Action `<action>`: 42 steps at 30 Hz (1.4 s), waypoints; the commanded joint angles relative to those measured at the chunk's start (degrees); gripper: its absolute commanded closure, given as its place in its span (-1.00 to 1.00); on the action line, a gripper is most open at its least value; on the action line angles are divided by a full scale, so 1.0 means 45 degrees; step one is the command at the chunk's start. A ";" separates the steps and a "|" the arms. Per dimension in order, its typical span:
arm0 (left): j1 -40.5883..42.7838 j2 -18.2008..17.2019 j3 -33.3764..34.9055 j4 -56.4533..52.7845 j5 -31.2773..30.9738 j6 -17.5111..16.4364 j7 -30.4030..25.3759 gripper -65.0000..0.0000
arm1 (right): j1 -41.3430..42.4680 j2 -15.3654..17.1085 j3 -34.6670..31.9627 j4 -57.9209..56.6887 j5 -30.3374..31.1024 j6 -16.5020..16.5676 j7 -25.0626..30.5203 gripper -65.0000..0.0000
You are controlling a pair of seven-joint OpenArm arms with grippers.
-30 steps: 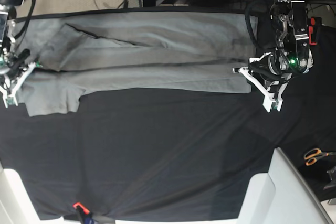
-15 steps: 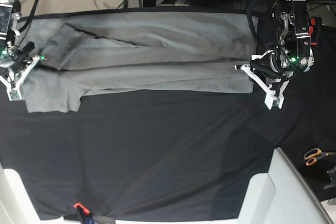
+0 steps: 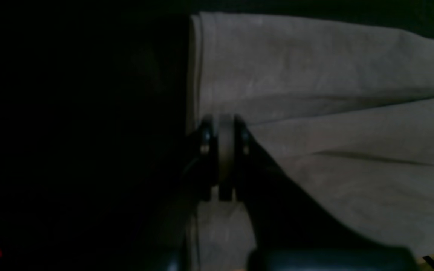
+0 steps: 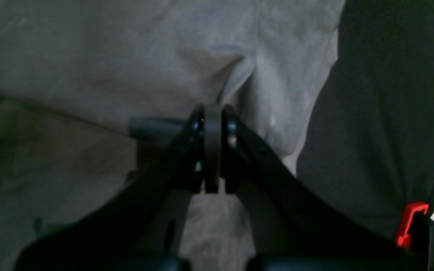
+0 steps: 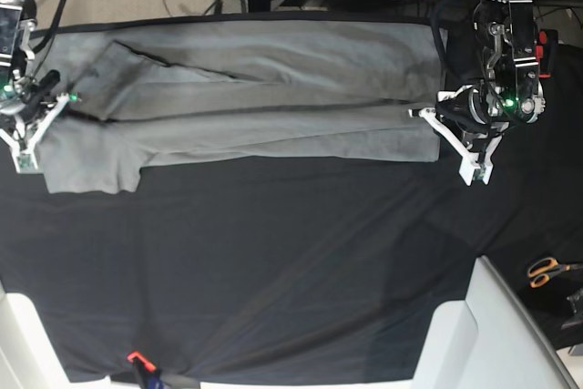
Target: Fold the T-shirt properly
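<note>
The light-grey T-shirt (image 5: pixel 255 97) lies along the far side of the black table cloth (image 5: pixel 273 261), folded lengthwise into a long, softly creased band with one short sleeve hanging down at the base view's left end. The cotton looks matte and slightly rumpled, with a long fold line running through its middle. The left gripper (image 3: pixel 220 150) sits at the hemmed straight edge of the shirt, jaws drawn together; in that dim wrist view it appears to pinch the fabric edge, though this is hard to confirm. The right gripper (image 4: pixel 212 143) is closed too, its black fingers pressed onto a puckered ridge of cloth near the sleeve.
</note>
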 commanded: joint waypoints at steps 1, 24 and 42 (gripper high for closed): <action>-0.0149 -0.0152 -0.0051 0.0193 0.0023 -0.0030 -0.0164 1.00 | 0.0110 0.0204 0.0141 0.0301 -0.0024 -0.0145 -0.0310 0.82; -0.0227 -0.0132 -0.0051 0.0212 0.0023 -0.0030 -0.0164 1.00 | 0.5307 0.0712 0.0727 -0.4173 -0.0024 0.1926 0.0745 -0.52; -0.0246 -0.0132 -0.0051 0.0193 0.0023 -0.0030 -0.0164 1.00 | 0.6499 0.1240 0.0707 -0.7904 -0.0044 0.1926 0.2640 -0.06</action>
